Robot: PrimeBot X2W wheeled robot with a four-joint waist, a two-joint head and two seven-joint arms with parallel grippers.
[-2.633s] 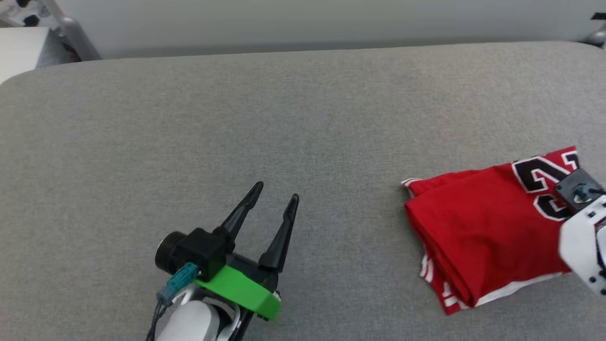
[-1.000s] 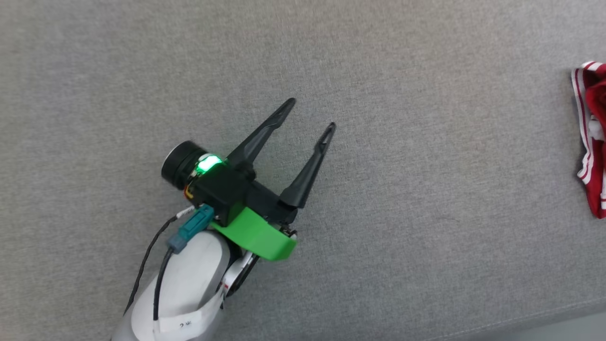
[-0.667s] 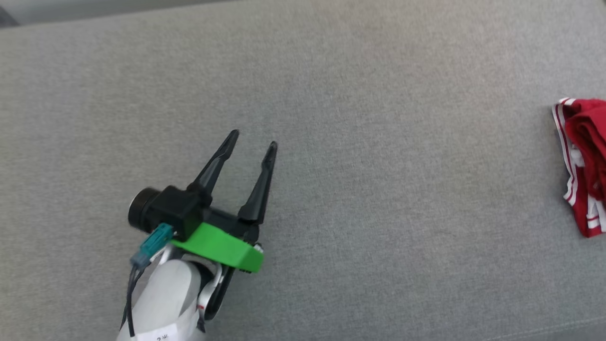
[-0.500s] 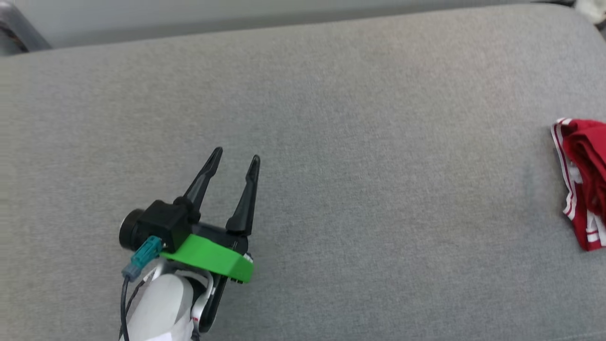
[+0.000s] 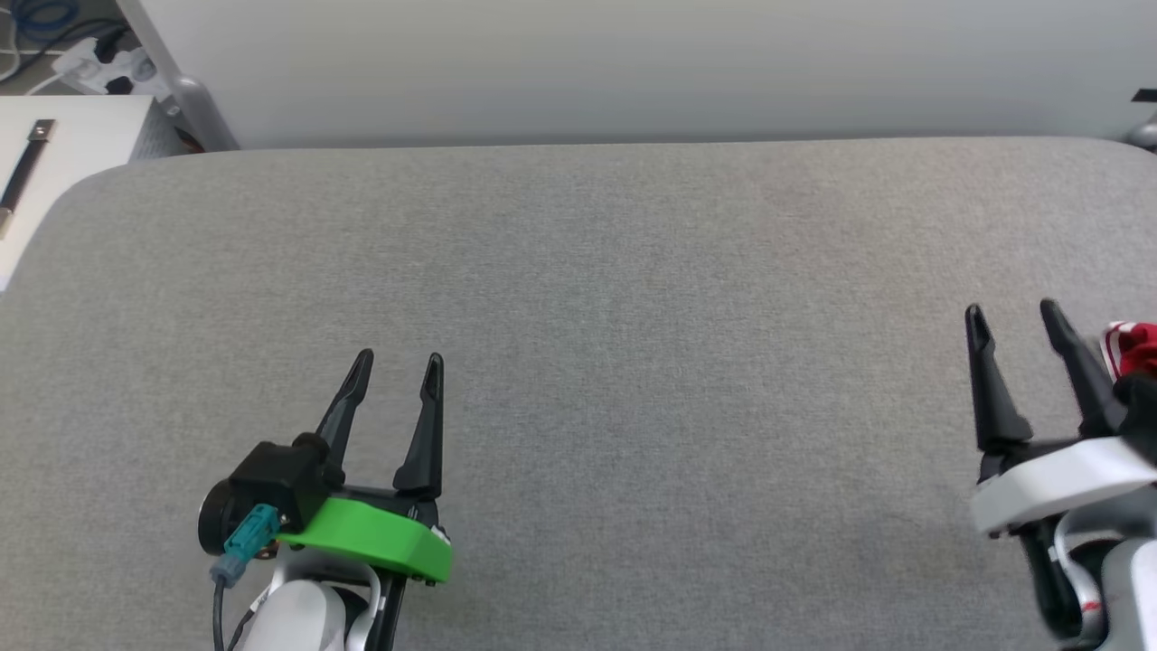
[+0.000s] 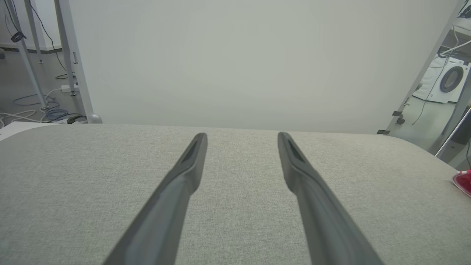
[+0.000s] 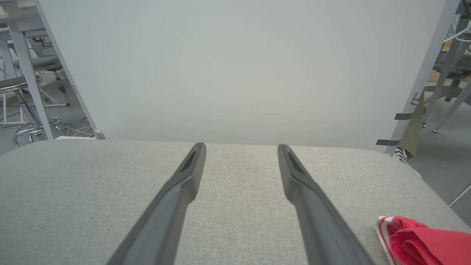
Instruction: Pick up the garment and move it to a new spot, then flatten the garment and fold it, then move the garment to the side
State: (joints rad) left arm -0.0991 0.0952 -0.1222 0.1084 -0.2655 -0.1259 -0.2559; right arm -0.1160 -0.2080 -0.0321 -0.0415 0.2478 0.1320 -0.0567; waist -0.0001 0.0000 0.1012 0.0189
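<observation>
While the folded red garment point(image 5: 1135, 344) lies at the far right edge of the grey table point(image 5: 633, 271), just beside the right gripper point(image 5: 1011, 309), it and the left gripper point(image 5: 398, 357) hover spread wide and empty, seemingly best drawn away without snagging the fold.
</observation>
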